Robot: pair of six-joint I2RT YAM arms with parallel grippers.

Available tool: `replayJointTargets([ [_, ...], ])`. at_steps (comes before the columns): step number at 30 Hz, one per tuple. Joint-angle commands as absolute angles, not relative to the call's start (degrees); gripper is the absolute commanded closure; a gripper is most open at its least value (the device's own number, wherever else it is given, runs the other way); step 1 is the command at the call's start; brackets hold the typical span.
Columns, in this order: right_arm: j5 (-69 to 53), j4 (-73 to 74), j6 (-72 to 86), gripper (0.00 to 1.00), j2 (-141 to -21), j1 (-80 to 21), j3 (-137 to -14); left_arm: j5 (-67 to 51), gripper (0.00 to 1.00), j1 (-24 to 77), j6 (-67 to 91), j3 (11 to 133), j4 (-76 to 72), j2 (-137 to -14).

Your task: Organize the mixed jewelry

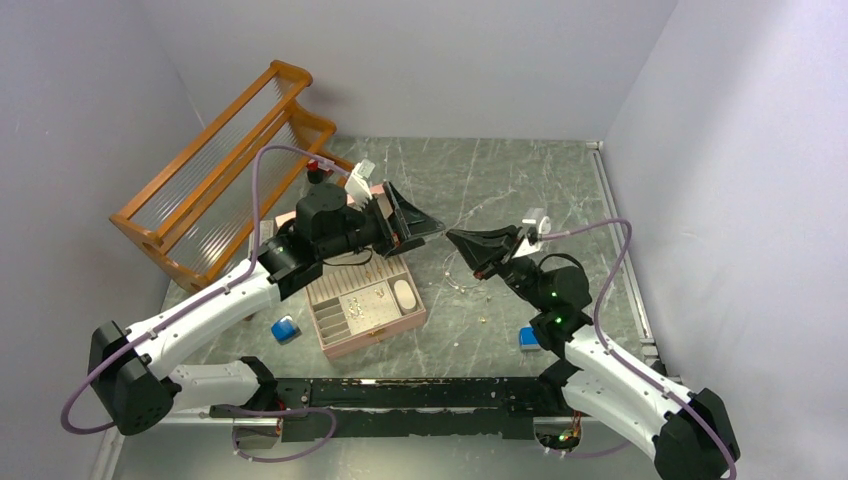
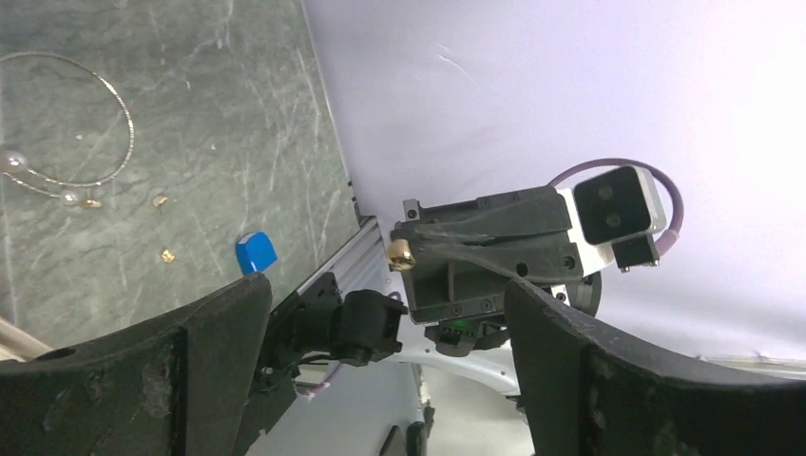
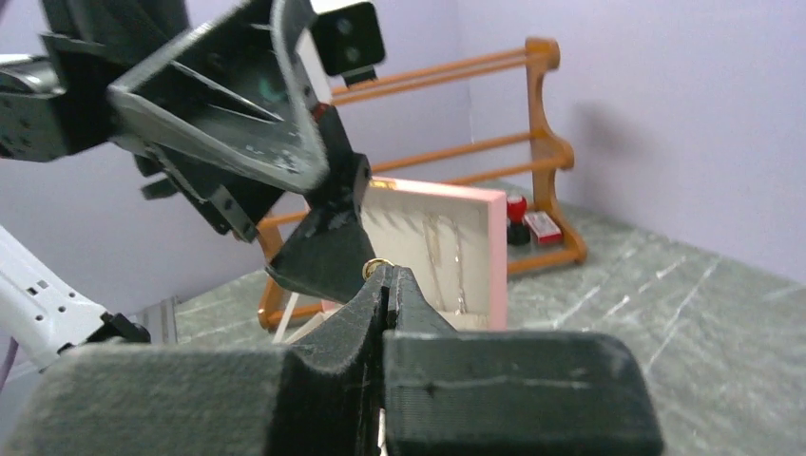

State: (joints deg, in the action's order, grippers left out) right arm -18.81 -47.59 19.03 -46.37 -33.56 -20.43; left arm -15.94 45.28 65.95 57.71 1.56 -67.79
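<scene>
- Table (image 1: 520, 180): grey-green, marbled, matte.
- Pink box (image 1: 365, 322): open, near the front edge left of centre; ridged cream insert with a few tiny pieces (image 1: 377, 296) lying in it.
- Wire hoop (image 2: 130, 128): thin gold wire, open ring with pearl-like beads at its ends; flat on the table near its centre, right of the box; loose gold bits (image 2: 167, 255) near it.
- Small gold piece (image 2: 400, 255): rounded, shiny; pinched at the very tips of the right gripper (image 3: 388, 277), above the table's centre; jaws pressed together on it.
- Right arm: held above the table, fingers about level, pointing left at the left gripper (image 1: 420, 232).
- Left gripper: black, scuffed, triangular fingers (image 2: 209, 370) spread wide, holding nothing; tips near the piece; forearm reaching over the box.
</scene>
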Motion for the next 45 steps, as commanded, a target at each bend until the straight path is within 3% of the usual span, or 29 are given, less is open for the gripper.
replayJointTargets([
  [1,-21.3,-56.0,17.0,1.00,-45.1,-34.0,-19.4,-18.5,0.08,45.5,69.6,57.5,-3.5,-67.8],
  [8,-23.3,-57.8,18.4,1.00,-45.9,-34.1,-19.6,-23.1,0.42,45.3,74.2,55.5,-10.2,-69.6],
  [11,-23.8,-57.8,18.4,1.00,-46.3,-34.0,-19.6,-25.0,0.51,45.2,75.5,54.5,-12.5,-70.3],
  [17,-24.2,-56.6,18.0,1.00,-46.3,-34.0,-19.6,-27.2,0.53,45.2,77.0,53.4,-15.3,-71.1],
  [26,-23.9,-55.6,17.1,1.00,-45.8,-34.1,-19.4,-27.2,0.65,44.7,76.3,53.1,-14.7,-70.6],
  [32,-24.3,-55.0,16.4,1.00,-45.5,-34.0,-19.3,-27.4,0.58,43.9,77.8,51.6,-17.1,-69.8],
  [45,-24.9,-54.7,16.0,1.00,-45.6,-34.0,-18.9,-29.5,0.63,42.1,80.8,49.1,-22.7,-70.0],
])
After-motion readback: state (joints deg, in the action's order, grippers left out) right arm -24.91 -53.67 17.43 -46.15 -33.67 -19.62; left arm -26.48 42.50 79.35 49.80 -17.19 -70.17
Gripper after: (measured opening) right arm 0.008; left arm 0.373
